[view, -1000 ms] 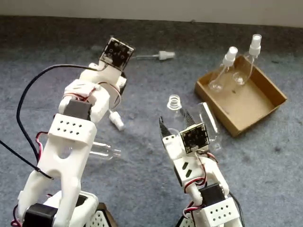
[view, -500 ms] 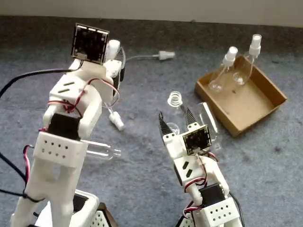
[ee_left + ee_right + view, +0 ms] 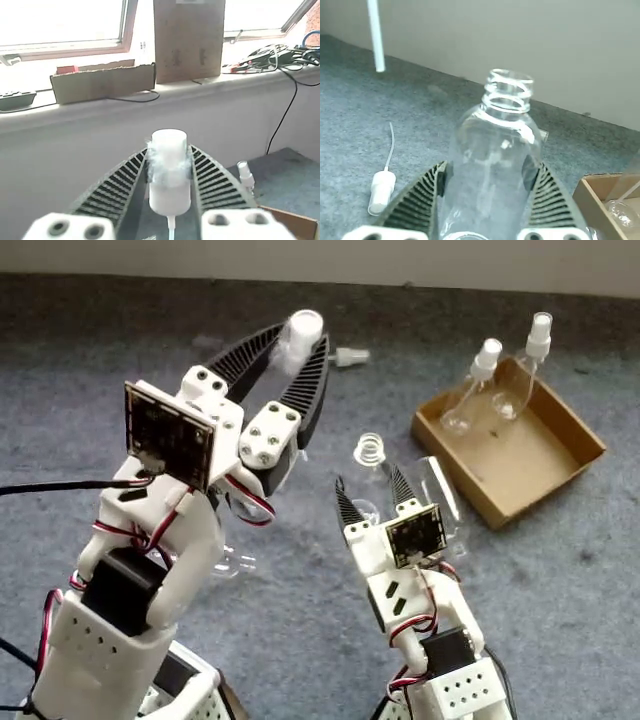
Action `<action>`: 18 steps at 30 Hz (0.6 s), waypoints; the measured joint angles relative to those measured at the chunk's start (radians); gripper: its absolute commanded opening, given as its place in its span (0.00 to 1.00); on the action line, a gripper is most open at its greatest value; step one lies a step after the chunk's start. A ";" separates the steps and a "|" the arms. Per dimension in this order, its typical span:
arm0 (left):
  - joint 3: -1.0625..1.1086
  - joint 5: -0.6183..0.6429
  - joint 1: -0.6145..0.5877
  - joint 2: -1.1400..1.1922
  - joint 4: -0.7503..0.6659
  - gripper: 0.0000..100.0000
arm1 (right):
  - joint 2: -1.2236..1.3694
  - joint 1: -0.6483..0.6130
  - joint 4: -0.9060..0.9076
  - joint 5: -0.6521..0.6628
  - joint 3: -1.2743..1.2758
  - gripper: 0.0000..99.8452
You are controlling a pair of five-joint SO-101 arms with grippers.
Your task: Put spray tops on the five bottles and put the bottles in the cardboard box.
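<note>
Clear plastic fills the right jaws: they pinch an uncapped bottle [image 3: 492,150] by its body, with the threaded neck free beyond the ribbed pads, in the middle of the tabletop [image 3: 300,630] and just left of the box [image 3: 565,455]. The left jaws are pressed onto a white spray top [image 3: 169,170], gripping its collar, and the dip tube [image 3: 374,35] hangs down below them. In the high view the top is held up above and a little left of the bottle's mouth, apart from it. The step in hand looks to be joining the two. To do it well, I judge the top should be carried over the neck with the tube hanging straight. The tube should enter the mouth first, then the collar should settle squarely on the threads while the right jaws hold the bottle steady. A slanted tube would likely catch on the rim. Two capped bottles [image 3: 470,390] stand in the box, a spare top [image 3: 345,357] lies far back, and a loose bottle [image 3: 238,562] lies under the left arm.
</note>
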 measured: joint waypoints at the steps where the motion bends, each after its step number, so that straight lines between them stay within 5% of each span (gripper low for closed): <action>1: 0.000 0.000 0.018 -0.002 -0.012 0.03 | 0.000 -0.012 0.000 0.000 0.000 0.07; 18: 0.025 0.000 0.098 -0.005 -0.212 0.03 | 0.000 -0.069 0.000 0.000 0.000 0.07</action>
